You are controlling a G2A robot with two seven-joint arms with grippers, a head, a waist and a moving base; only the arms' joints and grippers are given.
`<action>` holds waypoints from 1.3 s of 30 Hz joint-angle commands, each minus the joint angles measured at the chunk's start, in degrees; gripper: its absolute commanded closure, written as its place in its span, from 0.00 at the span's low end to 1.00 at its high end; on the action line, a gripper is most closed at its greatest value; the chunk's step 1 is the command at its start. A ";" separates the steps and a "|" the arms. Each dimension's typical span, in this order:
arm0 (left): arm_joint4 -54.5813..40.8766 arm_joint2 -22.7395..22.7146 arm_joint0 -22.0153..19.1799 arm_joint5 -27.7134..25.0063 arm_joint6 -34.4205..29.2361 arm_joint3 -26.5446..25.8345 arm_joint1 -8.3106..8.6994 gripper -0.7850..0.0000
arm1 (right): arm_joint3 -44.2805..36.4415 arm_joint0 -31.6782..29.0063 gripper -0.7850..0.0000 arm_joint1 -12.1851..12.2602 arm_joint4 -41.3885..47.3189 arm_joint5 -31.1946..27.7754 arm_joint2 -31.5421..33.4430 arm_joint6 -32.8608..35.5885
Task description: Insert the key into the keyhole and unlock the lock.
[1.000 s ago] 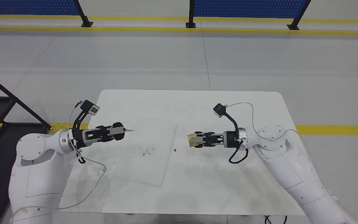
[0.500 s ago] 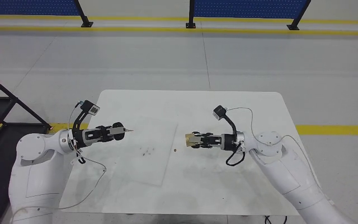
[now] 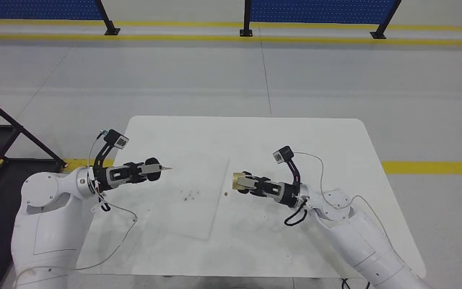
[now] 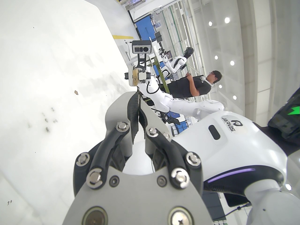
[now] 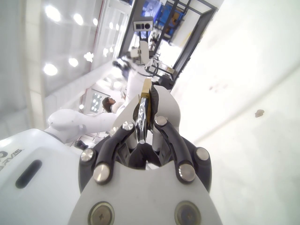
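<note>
A white desk [image 3: 317, 137] stands on a pale floor [image 3: 216, 79], with a thin clear sheet [image 3: 195, 217] lying left of its centre. On the sheet are a few dark marks [image 3: 190, 193], and just right of its edge is a small brown speck [image 3: 226, 193]. A little farther, right of centre, the right gripper [image 3: 248, 183] hangs above the desk with its fingers clamped on the lock [image 3: 238, 181]. The shackle lies between them and the brass body juts past the tips, pointing left. Slightly farther and well to the left, the left gripper [image 3: 159, 169] has its fingers pressed tight on the key [image 3: 167, 168], whose thin tip points right. Key and lock are well apart, both in the air, roughly facing each other. Beyond the desk, yellow lines [image 3: 180, 37] cross the floor.

The risk, as I judge it, lies in the meeting. The tip is slim and the keyhole small, so a slight error in height or angle would put the tip on the brass face, where it could skid or twist in the grip. The lock seems held mostly by its shackle, so a push on the body might swing it aside. A turn begun before the key is fully seated could jam it.
</note>
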 commanded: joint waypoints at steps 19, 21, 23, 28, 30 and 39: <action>-0.06 8.56 1.31 -3.51 2.39 -6.50 -0.53 1.00 | 0.22 -0.02 1.00 -0.04 0.82 -0.43 -0.05 0.93; 1.43 11.07 0.68 -4.73 4.24 -6.48 -0.72 1.00 | 0.22 -0.02 1.00 -0.04 0.82 -0.43 -0.05 0.93; 1.63 13.06 -0.19 -5.95 6.08 -5.76 -0.93 1.00 | 0.22 -0.02 1.00 -0.04 0.82 -0.43 -0.05 0.93; 1.44 17.09 -1.10 -8.49 9.58 -3.63 -1.36 1.00 | 0.22 -0.02 1.00 -0.04 0.82 -0.43 -0.05 0.93; 1.23 18.12 -1.29 -8.93 10.14 -2.95 -1.41 1.00 | 0.22 -0.02 1.00 -0.04 0.82 -0.43 -0.05 0.93; 0.66 19.15 -1.03 -10.31 11.99 -2.52 -1.41 1.00 | 0.22 -0.02 1.00 -0.04 0.82 -0.43 -0.05 0.93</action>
